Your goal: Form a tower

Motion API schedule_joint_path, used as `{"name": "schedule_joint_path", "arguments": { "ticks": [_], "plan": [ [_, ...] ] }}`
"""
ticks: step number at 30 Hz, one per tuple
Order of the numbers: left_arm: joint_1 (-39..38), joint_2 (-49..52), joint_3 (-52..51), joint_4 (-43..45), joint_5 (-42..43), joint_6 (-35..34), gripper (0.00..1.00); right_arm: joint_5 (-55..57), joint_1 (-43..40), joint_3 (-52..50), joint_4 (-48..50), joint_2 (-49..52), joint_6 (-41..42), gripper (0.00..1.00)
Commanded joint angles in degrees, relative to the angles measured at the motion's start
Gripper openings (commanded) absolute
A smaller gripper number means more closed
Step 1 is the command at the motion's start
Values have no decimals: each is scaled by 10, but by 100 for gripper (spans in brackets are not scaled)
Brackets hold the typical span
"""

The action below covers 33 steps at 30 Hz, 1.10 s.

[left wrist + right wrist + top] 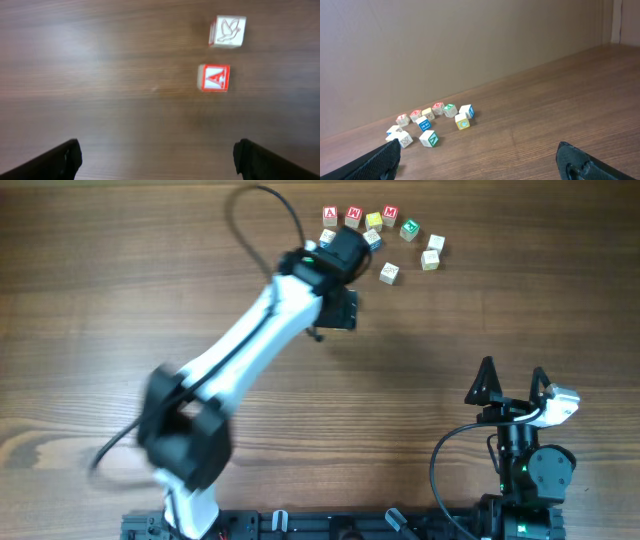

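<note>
wooden letter cubes (389, 273) are lying loose in a cluster on the table (500, 320). i can't tell whether any are stacking into a tower, so there's no axis to call. the left gripper (157, 152) is hovering near the red a cube (215, 77), jaws spread wide and holding nothing. a bird cube (227, 31) is sitting just beyond the a cube. the right gripper (478, 152) is gaping empty, well apart from it.
</note>
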Motion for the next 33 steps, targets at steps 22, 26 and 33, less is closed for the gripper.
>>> {"name": "schedule_joint_path", "arguments": {
  "ticks": [22,26,33],
  "plan": [
    [345,-562,-387,-24,-38,-80,100,-196,2,83,68,95,286,99],
    [345,-557,-387,-24,-38,-80,100,-266,4,278,7,359,174,99],
    [345,-557,-387,-24,-38,-80,100,-127,174,666,-278,763,56,99]
  ]
}}
